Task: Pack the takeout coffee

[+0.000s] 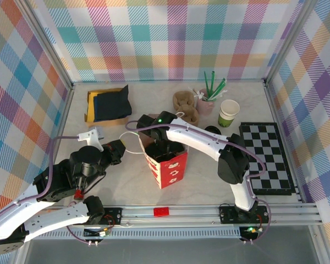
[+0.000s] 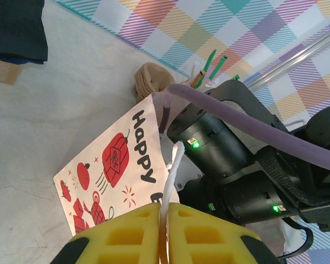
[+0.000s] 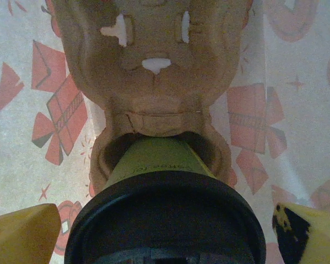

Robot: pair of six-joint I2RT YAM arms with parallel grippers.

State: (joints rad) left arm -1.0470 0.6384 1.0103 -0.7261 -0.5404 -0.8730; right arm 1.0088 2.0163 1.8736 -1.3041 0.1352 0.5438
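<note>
The takeout coffee point(image 3: 159, 159), a green cup with a black lid point(image 3: 165, 220), stands in a pocket of a brown cardboard carrier point(image 3: 154, 66) at the bottom of the red-and-white paper bag point(image 1: 168, 168). My right gripper point(image 3: 165, 231) reaches down into the bag's mouth point(image 1: 159, 146) and is open. Its yellow fingertips point(image 3: 22, 234) flank the lid, each a narrow gap away from it. My left gripper point(image 2: 165, 231) is shut on the bag's white cord handle point(image 2: 173, 170) at the bag's left side point(image 1: 116, 149). The bag's printed face point(image 2: 115, 165) shows in the left wrist view.
Behind the bag are another brown carrier point(image 1: 184, 102), a pink cup of green straws point(image 1: 207, 102) and a white-and-green cup point(image 1: 228, 113). Dark cloth on a yellow sheet point(image 1: 110, 103) lies back left. A checkerboard mat point(image 1: 267, 157) is on the right.
</note>
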